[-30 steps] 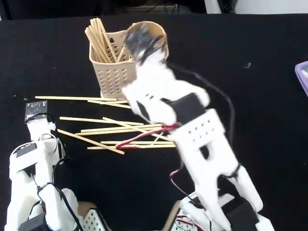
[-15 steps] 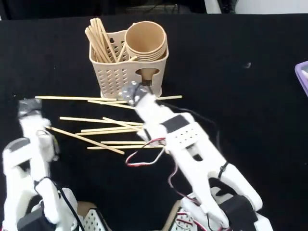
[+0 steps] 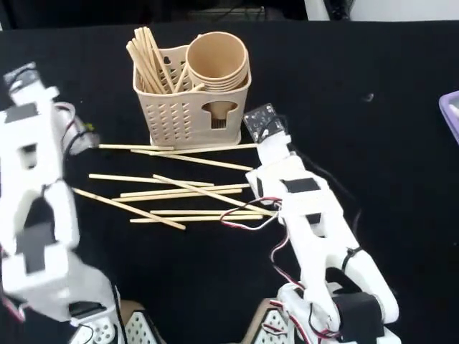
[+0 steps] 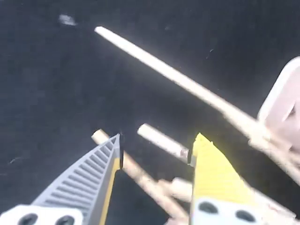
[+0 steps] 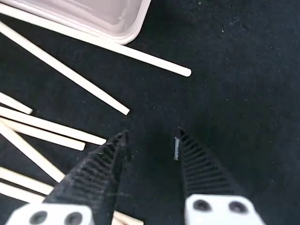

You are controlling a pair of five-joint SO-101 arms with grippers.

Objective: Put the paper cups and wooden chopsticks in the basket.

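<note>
Left hand (image 4: 158,140), right hand (image 5: 151,136) released, empty; chopsticks (image 3: 179,191) strewn before basket (image 3: 172,115); purple thing (image 3: 450,111) far right.

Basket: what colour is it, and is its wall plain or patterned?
Beige basket, wall perforated with rows of small holes; best in the high view.
</note>
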